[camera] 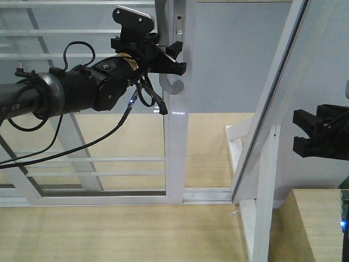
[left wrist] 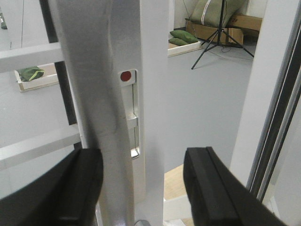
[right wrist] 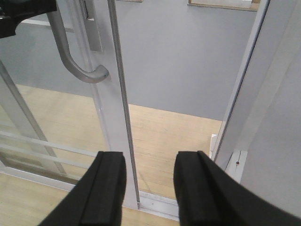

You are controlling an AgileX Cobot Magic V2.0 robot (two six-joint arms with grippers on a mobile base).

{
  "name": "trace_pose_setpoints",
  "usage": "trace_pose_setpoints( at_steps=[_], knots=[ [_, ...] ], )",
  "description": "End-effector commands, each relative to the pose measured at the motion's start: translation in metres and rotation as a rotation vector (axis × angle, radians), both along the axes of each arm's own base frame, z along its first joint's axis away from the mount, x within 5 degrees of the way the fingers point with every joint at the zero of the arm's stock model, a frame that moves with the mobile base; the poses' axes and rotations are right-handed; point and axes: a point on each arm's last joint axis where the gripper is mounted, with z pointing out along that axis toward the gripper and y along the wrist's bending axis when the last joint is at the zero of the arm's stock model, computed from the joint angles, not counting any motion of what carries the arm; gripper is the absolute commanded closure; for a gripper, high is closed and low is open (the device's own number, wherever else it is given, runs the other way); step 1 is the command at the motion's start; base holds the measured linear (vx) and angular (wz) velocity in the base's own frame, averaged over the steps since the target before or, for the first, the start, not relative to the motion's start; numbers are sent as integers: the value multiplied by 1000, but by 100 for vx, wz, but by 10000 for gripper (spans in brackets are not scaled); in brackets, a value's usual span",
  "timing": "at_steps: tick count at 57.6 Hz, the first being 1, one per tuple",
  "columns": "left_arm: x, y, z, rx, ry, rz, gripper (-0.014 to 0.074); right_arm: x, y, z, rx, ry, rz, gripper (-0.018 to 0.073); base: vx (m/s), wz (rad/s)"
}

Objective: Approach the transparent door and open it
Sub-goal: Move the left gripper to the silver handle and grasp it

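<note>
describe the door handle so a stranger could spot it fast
Find the white-framed glass door in the middle. The handle sits on its right-hand edge, straddled by the left gripper. It is the only curved grey piece, hooked like a J, among straight white bars.

Soft, even indoor light leaves only faint shadows in all views, a small white glint marks the transparent door (camera: 176,143) on its glossy frame, and the close handle (left wrist: 90,70) blurs in the left wrist view.
</note>
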Motion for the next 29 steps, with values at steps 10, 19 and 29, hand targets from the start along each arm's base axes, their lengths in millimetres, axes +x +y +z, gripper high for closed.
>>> trace_pose_setpoints(
  at_steps=[10,19,29],
  knots=[
    [-3,1,44,-94,-144,0,94,3,-3,17,10,-102,-27,226,0,0],
    [3,14,45,-97,-131,77,94,3,-3,16,10,-100,-26,226,0,0],
    [6,20,49,-146,-153,148,94,3,-3,17,9,-102,-26,226,0,0]
  ],
)
